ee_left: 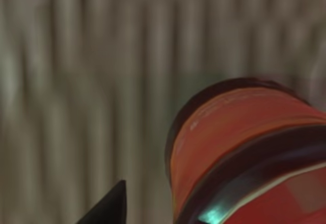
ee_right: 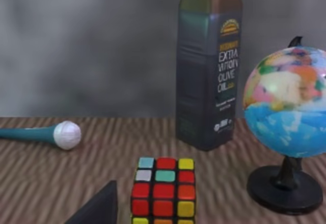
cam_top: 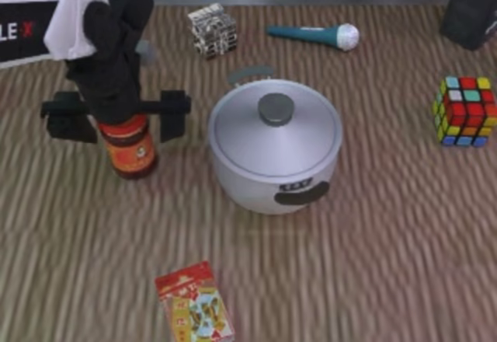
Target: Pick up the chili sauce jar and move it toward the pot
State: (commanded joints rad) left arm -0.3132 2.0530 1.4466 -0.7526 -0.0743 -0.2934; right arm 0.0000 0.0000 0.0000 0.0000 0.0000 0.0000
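Top view: ribbed brown desk (cam_top: 373, 264) under a grey wall; left pincer (cam_top: 116, 116) open around the chili sauce jar (cam_top: 130, 149) left of the pot (cam_top: 273, 144)

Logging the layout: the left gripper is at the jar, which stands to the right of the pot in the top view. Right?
Not quite. The left gripper is at the jar, but the jar stands to the left of the pot, not its right, as the top view shows.
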